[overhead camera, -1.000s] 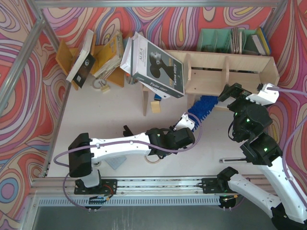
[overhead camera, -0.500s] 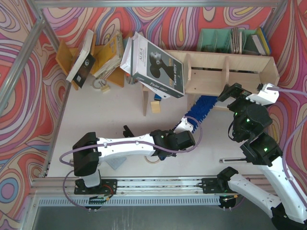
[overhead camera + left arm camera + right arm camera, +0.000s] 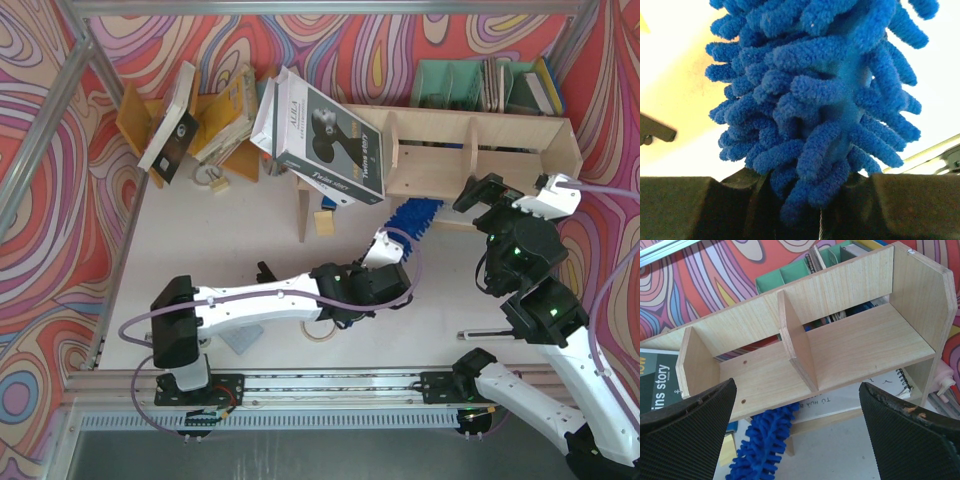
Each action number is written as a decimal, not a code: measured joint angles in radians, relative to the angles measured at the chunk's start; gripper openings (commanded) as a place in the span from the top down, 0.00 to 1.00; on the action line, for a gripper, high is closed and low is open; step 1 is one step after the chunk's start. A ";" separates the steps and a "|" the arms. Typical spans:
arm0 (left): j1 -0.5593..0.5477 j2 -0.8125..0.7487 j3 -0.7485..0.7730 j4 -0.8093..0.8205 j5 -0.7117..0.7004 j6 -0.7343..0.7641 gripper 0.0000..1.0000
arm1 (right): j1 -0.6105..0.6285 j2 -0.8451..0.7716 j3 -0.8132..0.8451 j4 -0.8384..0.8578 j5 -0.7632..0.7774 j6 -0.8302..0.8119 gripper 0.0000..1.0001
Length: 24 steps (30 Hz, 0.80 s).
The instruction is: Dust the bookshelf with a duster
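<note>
The left arm stretches low across the white table [image 3: 200,250]. Its left gripper [image 3: 388,252] is clenched on the duster [image 3: 412,214]. Seen from that wrist, the bright-blue fluff fills the middle of the view, sprouting from between the two dark fingers [image 3: 690,205]. The handle is buried in the fluff and I can't make it out.

The duster's head points away from the arm toward the bookshelf [image 3: 480,150]. Its tip is tucked under the front edge of the pale plywood board, below the compartment left of the middle divider. From here I can't tell whether the fluff actually presses on the wood.

The right gripper [image 3: 478,193] hovers just in front of the bookshelf's right half. Its jaws are spread wide with nothing between them. In its own camera the black pads [image 3: 685,425] sit either side of the upright divider, well apart from each other.

A large dark-covered book [image 3: 325,135] leans tilted over the bookshelf's left end. A teal file organiser [image 3: 455,85] stands just behind the bookshelf against the swirly backdrop. Off at the back left, an orange-yellow book rack [image 3: 215,115] holds several slanted books.
</note>
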 measured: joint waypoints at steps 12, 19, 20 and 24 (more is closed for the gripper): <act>0.027 0.258 0.359 -0.072 0.015 -0.026 1.00 | 0.000 -0.023 0.000 -0.014 -0.018 0.010 0.01; 0.055 0.265 0.350 -0.051 0.059 -0.090 1.00 | 0.000 -0.040 0.000 -0.016 -0.017 0.008 0.01; 0.055 0.254 0.322 -0.032 0.061 -0.102 1.00 | 0.000 -0.038 0.000 -0.016 -0.017 0.008 0.01; 0.052 0.177 0.157 0.043 0.074 -0.147 1.00 | 0.000 -0.025 0.000 -0.016 -0.018 0.008 0.01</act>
